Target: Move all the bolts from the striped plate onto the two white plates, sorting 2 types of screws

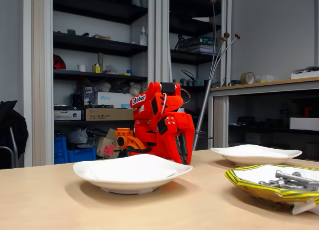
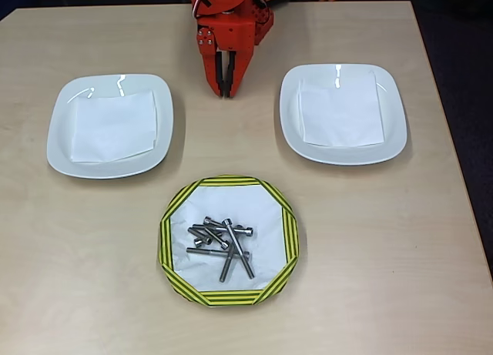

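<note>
Several grey metal bolts (image 2: pixel 224 240), long and short, lie heaped in the striped plate (image 2: pixel 173 232) near the table's front edge in the overhead view; in the fixed view the striped plate (image 1: pixel 249 186) sits at the right with the bolts (image 1: pixel 294 180) in it. Two white plates flank it farther back, one at the left (image 2: pixel 62 128) and one at the right (image 2: pixel 393 120), each lined with a white paper napkin and holding no bolts. My red gripper (image 2: pixel 227 92) points down at the table between the two white plates, shut and holding nothing. In the fixed view the arm (image 1: pixel 162 122) is folded low.
Bare wooden table surrounds the plates. Shelves with boxes and a desk stand behind the table in the fixed view.
</note>
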